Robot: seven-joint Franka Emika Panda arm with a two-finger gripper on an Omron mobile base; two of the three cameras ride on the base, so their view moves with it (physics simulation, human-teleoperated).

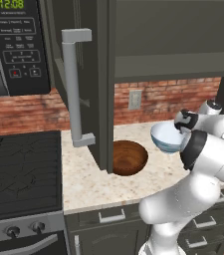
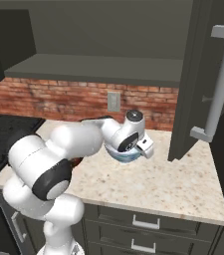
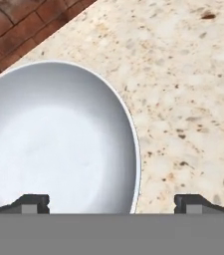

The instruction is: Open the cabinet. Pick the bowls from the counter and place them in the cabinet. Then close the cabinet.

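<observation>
Your wide-open gripper straddles the white bowl's rim. Bare counter lies free toward three o'clock; the brick wall blocks eleven o'clock.

I see the round white bowl on the beige speckled stone counter, its rim between my wide-spread gripper fingertips.

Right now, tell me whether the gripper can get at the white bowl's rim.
Probably yes: the gripper is open just above the white bowl, its rim between the fingertips, nothing in the way.
</observation>
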